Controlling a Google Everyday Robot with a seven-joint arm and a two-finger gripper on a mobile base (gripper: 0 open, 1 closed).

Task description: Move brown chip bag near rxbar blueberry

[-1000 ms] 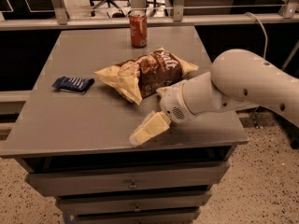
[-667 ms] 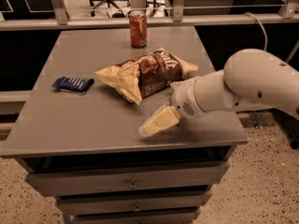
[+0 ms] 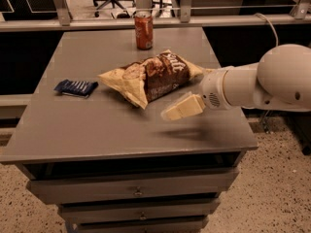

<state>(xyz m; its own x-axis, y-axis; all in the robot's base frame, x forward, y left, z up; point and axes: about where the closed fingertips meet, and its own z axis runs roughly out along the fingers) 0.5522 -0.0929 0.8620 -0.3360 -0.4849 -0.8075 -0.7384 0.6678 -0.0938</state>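
Note:
The brown chip bag (image 3: 153,74) lies on its side in the middle of the grey table (image 3: 97,125), dark brown at the centre with pale yellow edges. The rxbar blueberry (image 3: 76,87), a small flat dark blue wrapper, lies near the table's left edge, well left of the bag. My gripper (image 3: 171,114) hangs just above the table, in front of the bag's right half and a little apart from it. It holds nothing. The white arm (image 3: 262,84) reaches in from the right.
A red soda can (image 3: 143,30) stands upright at the table's back edge, behind the bag. Drawers sit below the tabletop. A rail and office chairs are behind the table.
My gripper has moved right and back, rising a little off the table and closer to the bag's right half. The bag, bar and can have not moved.

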